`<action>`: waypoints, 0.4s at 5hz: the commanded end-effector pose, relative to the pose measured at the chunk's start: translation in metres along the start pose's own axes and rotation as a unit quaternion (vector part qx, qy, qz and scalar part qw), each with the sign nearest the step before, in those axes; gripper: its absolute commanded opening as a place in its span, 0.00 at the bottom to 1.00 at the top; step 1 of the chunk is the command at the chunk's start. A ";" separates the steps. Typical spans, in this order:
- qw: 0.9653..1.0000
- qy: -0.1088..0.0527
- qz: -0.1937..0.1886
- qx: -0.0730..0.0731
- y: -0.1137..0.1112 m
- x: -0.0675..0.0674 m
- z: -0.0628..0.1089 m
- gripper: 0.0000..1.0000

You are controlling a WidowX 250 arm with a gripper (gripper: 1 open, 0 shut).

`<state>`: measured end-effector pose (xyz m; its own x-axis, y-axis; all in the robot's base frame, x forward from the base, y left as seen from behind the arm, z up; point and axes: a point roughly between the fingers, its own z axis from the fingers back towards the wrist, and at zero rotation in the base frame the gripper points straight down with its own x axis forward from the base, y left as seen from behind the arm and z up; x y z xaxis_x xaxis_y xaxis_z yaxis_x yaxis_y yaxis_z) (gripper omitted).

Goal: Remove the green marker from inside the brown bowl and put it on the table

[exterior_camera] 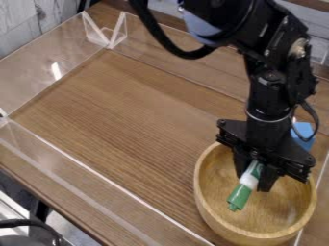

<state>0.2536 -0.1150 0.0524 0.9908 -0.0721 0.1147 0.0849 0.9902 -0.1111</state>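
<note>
So the gripper (261,169) is closed on the upper end of the green marker (243,189), in the lower right part of the view. The rest slants out from the jaws toward 7 o'clock, green end lowest, within the brown bowl's (216,219) outline.

We seem to be in a robotics lab: a black robot arm (244,53) reaches over a wood-grain table (115,115) edged by low clear walls (96,197), with black cables (164,36) looping beside it.
</note>
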 end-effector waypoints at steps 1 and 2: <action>0.999 -0.030 0.003 -0.013 -0.001 0.008 0.011 0.00; 0.999 -0.034 0.005 -0.016 0.000 0.010 0.008 0.00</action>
<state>0.2568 -0.1149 0.0505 0.9879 -0.0627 0.1417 0.0815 0.9881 -0.1304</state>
